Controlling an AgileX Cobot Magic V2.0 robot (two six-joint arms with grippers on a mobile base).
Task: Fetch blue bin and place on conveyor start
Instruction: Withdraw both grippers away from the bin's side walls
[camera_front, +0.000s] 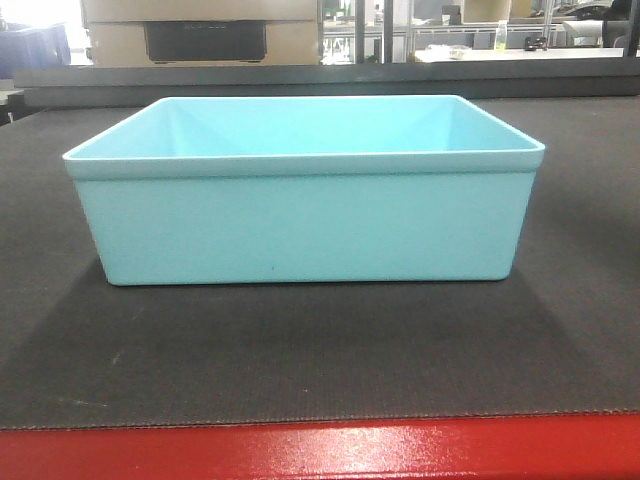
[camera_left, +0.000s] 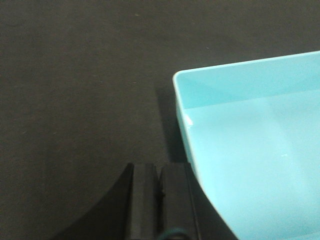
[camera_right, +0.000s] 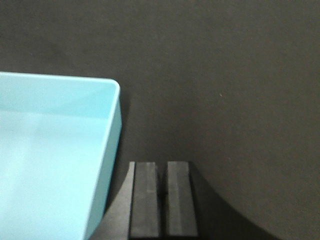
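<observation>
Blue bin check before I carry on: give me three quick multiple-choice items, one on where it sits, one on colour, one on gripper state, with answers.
1. Where is the blue bin?
A. On the dark belt
B. On a steel shelf
C. Held in the air

2. What colour is the belt's front edge?
A. Yellow
B. Red
C. Green

3. How do the left gripper and right gripper stand?
A. Both clamped on the rim
B. Both wide open
C. Both shut, beside the bin

Answers: 1 A, its base rests flat on the belt. 2 B, a glossy red strip. 3 C, fingers together outside each wall.
</observation>
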